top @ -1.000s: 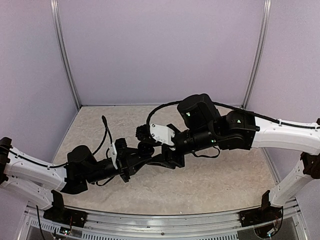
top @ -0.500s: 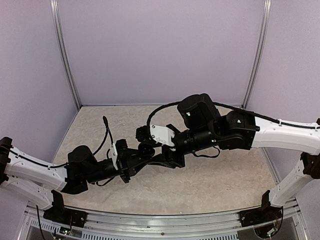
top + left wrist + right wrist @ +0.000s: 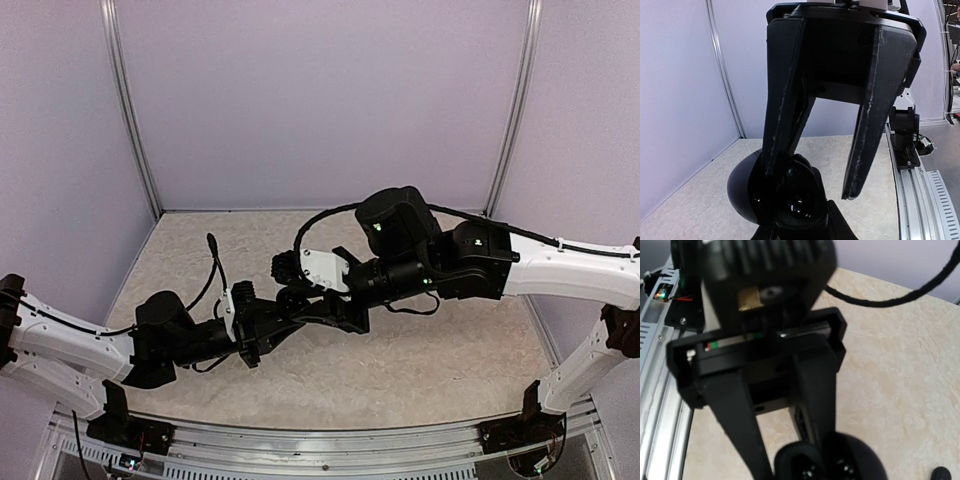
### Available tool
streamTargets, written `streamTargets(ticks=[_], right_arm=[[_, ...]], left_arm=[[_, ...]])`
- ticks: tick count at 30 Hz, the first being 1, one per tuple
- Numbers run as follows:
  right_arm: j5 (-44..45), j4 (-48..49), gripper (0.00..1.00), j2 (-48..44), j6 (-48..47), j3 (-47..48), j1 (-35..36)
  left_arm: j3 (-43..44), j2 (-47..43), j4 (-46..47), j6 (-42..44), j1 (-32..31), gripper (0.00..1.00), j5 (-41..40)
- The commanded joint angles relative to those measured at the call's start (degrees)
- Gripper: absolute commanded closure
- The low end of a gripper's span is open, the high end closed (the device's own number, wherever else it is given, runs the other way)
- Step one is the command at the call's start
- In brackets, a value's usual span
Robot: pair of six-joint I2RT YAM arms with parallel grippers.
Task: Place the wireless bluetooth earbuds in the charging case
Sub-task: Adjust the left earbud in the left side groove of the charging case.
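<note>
The charging case [image 3: 800, 200] is held open above the table, its glossy lid [image 3: 742, 190] folded out to one side. My left gripper [image 3: 812, 196] reaches it from the side. One of its fingers [image 3: 780, 150] crosses where lid and base meet, and bare table shows between the base and its other finger. My right gripper [image 3: 792, 455] comes in from the opposite side. The case base [image 3: 800, 465] sits at its tips, with the lid [image 3: 860, 460] outside its right finger. Its jaws stand apart with the case base between them. From above the case shows as a dark round shape between the gripper tips.
The speckled beige table [image 3: 430, 370] is walled in purple on three sides. A grooved metal rail [image 3: 920, 200] runs along the near edge by the arm bases. A black cable [image 3: 212, 255] loops up from the left arm.
My right gripper's jaws have drawn closer together over the case. Both grippers have held their places. The left jaws kept the same width.
</note>
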Motion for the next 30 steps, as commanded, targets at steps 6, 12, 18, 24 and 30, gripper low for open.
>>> streamTargets(ticks=[6,12,18,24,30], right_arm=[[-2.5,2.0,0.71,-0.6,-1.0,-1.1,1.1],[-2.6,2.1,0.76,-1.1,-1.5,-1.6,1.2],[-3.7,2.3,0.79,-1.7,-2.3,-2.1,1.2],[-4.3,2.6,0.82,-2.4,-3.1,-2.6,1.2],[-3.4,2.7,0.84,-2.9,-3.1,-2.8,1.3]], left_arm=[[1.5,0.3,1.3,0.3,-0.2,0.94,1.0],[1.5,0.4,1.5,-0.1,-0.1,0.94,1.7],[1.6,0.5,1.6,-0.4,0.0,0.94,2.2],[1.6,0.5,1.6,-0.7,0.2,0.94,3.0],[1.5,0.6,1.9,-1.4,0.7,0.94,3.6]])
